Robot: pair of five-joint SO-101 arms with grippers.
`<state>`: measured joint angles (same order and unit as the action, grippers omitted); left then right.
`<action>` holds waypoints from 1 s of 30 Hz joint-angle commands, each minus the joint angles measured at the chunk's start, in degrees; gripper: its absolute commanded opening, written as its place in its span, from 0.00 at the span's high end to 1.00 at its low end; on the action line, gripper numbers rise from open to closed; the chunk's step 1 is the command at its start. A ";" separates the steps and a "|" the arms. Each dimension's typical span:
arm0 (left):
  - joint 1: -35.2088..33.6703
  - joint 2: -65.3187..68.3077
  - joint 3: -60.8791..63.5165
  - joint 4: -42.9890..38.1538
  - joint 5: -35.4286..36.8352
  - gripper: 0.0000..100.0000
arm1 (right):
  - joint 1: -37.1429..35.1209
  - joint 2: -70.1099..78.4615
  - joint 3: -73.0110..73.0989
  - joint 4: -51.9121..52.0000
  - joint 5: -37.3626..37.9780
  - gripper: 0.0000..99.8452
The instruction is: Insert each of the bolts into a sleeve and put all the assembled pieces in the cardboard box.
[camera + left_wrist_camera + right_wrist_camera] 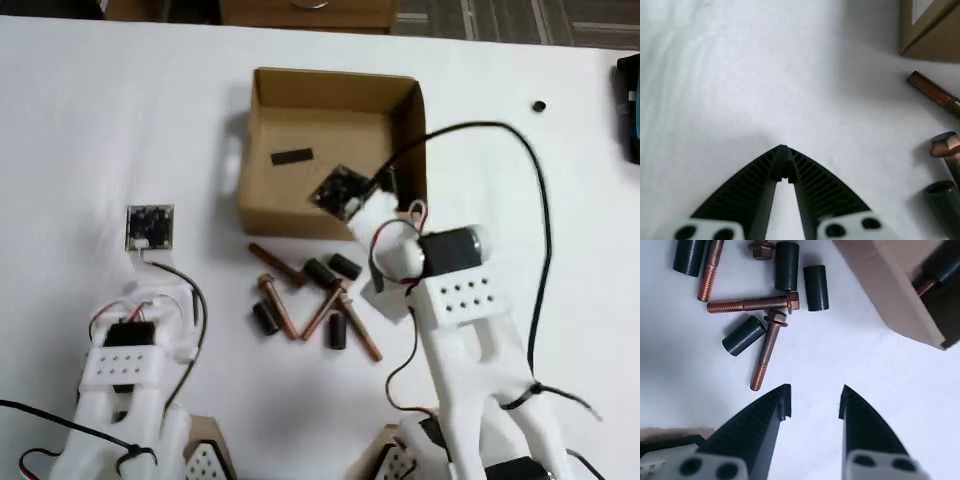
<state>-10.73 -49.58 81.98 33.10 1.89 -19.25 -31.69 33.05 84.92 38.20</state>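
Note:
Several copper bolts (290, 305) and short black sleeves (320, 272) lie loose in a cluster on the white table, just in front of the cardboard box (262, 205). One black sleeved piece (291, 157) lies inside the box; the right wrist view shows it (936, 274) with copper at one end. My right gripper (813, 401) hangs open over bare table between the cluster and the box corner (890, 285), nothing between its fingers. A bolt (767, 349) lies closest to it. My left gripper (783, 151) is shut and empty, off to the left of the parts.
A bolt's threaded end (932, 90), a bolt head (946, 144) and a sleeve (944, 197) lie off to one side of the left gripper. A small black object (539, 105) sits at the far right. A dark item (630, 105) is at the table's right edge.

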 commanded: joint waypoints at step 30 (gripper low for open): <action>-0.44 -0.53 -0.04 -0.97 0.00 0.98 | -4.88 36.62 -14.68 -18.68 6.68 0.85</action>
<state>-10.73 -49.58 81.98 33.10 1.89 -23.65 2.07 22.77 66.73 44.53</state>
